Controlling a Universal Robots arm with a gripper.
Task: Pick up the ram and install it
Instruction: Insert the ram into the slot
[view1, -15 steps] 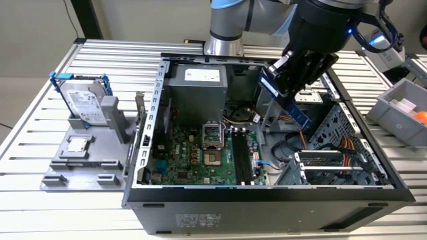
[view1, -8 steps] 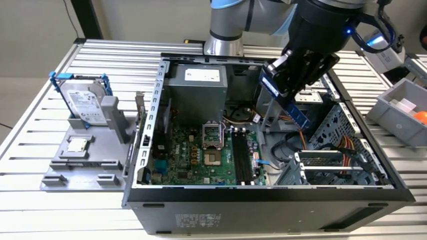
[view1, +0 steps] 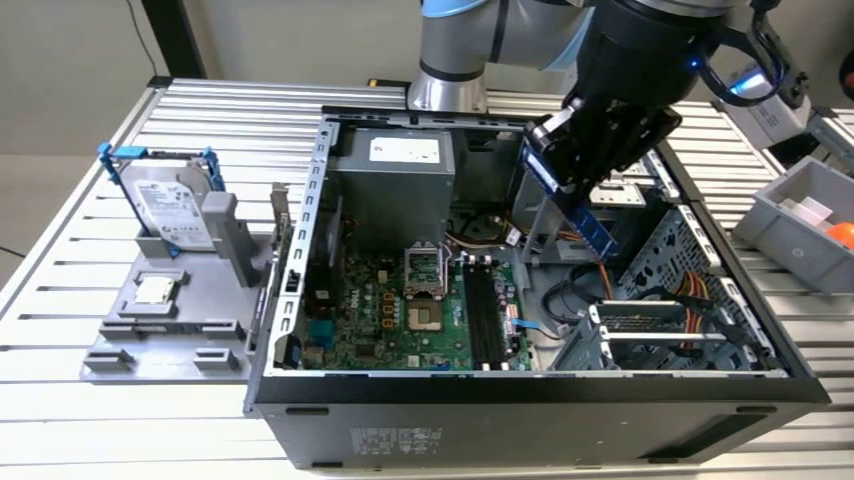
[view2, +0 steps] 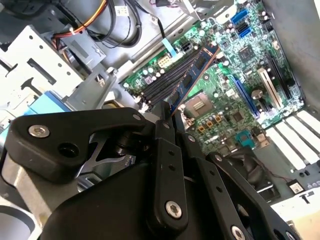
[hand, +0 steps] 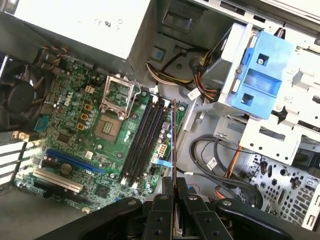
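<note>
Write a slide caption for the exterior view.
The gripper holds the ram over the open computer case; its memory slots are empty.

Ram (view1: 597, 228) middle hidden behind fingers (view1: 578, 185); arm (view1: 534, 30) cropped at exterior view's edge.

Case (view1: 534, 405) is open on top, so the drop onto the board (view1: 387, 320) at frame centre is free. Slots (view1: 483, 315) sit in a tight lane, with the socket (view1: 424, 270) on the exterior view's left and the drive cage (view1: 674, 265) and cables (view1: 694, 300) crowding the right. PSU (view1: 394, 165) blocks upper centre. Gripper (view1: 587, 165), clamped on the ram (view1: 597, 228), hangs over the strip between slots and cage.
</note>
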